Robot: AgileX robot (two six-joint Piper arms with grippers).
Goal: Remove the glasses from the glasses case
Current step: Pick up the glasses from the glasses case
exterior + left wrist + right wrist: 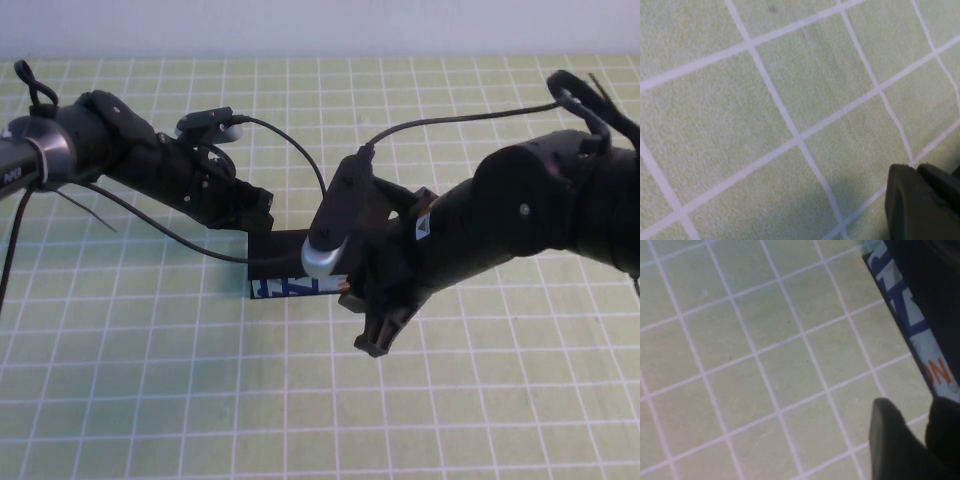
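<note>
Black on top and printed blue, white and orange along its side, the glasses case (285, 268) sits on the green gridded table (150, 400) in the high view, its lid down, so the glasses cannot be seen. The left gripper (255, 212) is low at the case's far left corner, touching or almost touching it; whether its jaws are wide or narrow cannot be told. The right gripper (380, 330) hangs at the case's right end, partly covering it, and its jaws cannot be read either. In the left wrist view only the table (765, 125) and two dark fingertips (920, 205) show. In the right wrist view the printed side of the case (910, 325) runs just beside two dark fingers (895, 445), which stand over the table (740, 365) next to the case.
</note>
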